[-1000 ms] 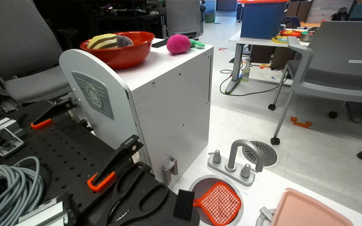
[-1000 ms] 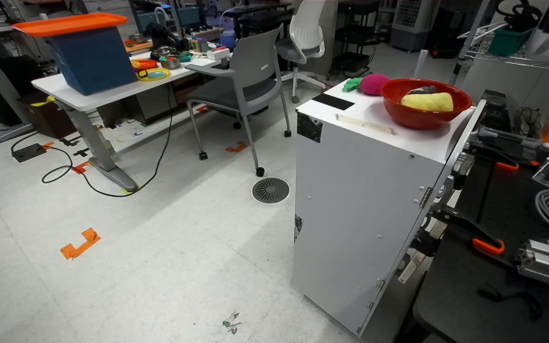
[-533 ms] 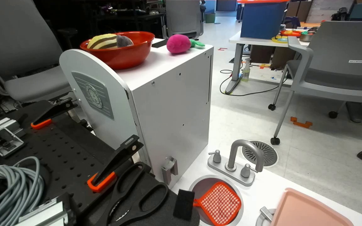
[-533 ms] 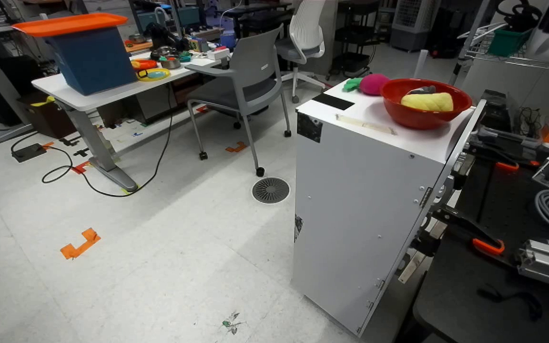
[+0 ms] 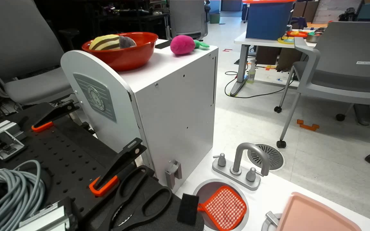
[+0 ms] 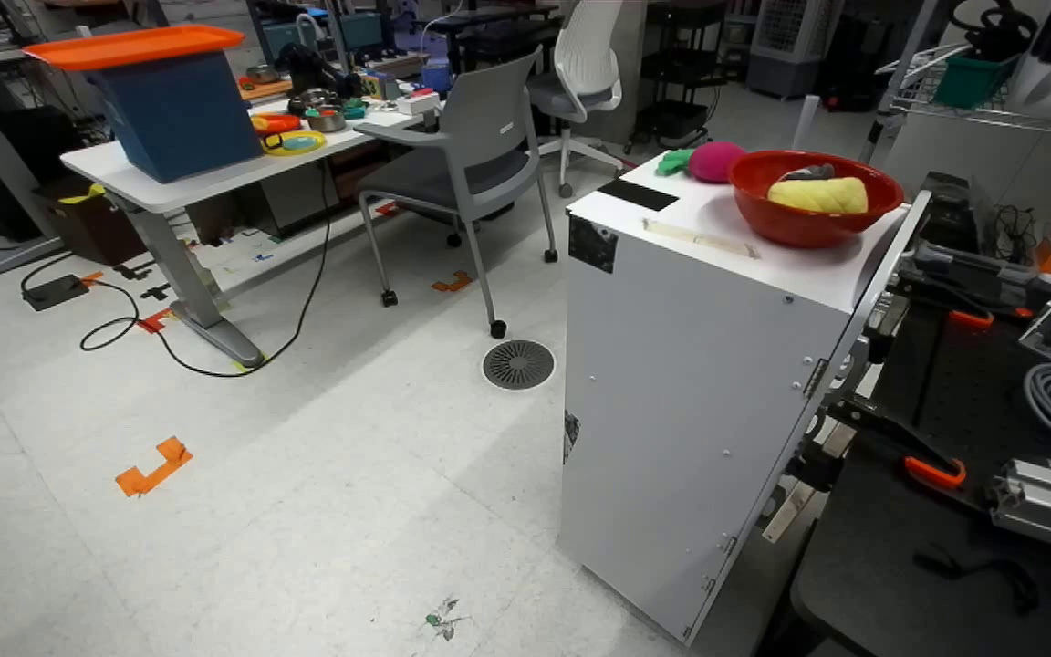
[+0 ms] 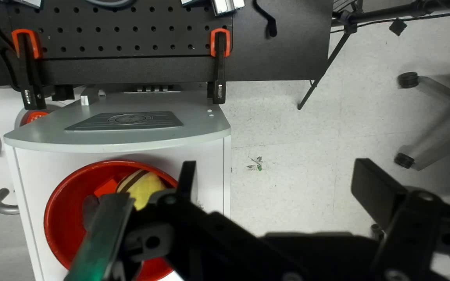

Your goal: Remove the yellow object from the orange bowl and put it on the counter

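white and narrow, the counter [image 5: 167, 62] leaves you little margin around the orange bowl [image 5: 133, 56], with a pink ball [image 5: 182, 45] at the bowl's 3 o'clock in an exterior view. the yellow object [image 7: 145, 187] lies inside the bowl, near 1 o'clock in the wrist view, and nothing grips it. your gripper [image 7: 274, 173] has its fingers [image 7: 371, 187] spread wide, the gap between them looks onto the floor [image 7: 287, 152], and the bowl sits toward the gripper's 8 o'clock. drop straight and you likely miss; neither exterior view catches the gripper, so misjudged height could let a finger clip the rim and tip everything. pinch shallowly and that plush-looking body may slip back; let go near the edge or against the pink ball and something may roll off.
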Robot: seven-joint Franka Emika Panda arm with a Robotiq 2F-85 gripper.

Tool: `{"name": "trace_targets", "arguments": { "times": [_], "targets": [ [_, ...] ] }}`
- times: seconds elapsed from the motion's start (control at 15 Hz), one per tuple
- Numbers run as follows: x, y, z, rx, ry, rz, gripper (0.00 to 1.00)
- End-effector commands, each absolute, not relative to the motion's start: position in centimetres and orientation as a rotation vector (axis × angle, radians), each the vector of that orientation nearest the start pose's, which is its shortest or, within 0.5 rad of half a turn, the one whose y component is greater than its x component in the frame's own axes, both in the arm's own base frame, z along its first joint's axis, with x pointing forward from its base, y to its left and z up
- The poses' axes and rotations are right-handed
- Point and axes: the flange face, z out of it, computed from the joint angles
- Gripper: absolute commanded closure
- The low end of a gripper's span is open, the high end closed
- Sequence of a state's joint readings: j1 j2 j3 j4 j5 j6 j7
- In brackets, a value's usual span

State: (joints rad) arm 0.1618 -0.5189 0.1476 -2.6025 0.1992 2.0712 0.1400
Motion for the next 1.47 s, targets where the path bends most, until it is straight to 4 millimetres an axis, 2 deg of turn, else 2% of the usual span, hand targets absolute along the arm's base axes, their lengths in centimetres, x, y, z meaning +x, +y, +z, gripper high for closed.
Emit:
{"name": "trace_targets", "arguments": {
  "times": [0.0, 0.8, 1.07, 1.4],
  "targets": [
    [35.7, 12.4, 42.2, -3.045, -0.080, 0.054, 0.00],
    [36.0, 12.3, 42.4, -3.063, -0.067, 0.048, 0.00],
    [35.8, 10.5, 42.5, -3.086, 0.057, 0.065, 0.00],
    [35.4, 6.7, 42.8, -3.132, 0.271, 0.064, 0.00]
  ]
}}
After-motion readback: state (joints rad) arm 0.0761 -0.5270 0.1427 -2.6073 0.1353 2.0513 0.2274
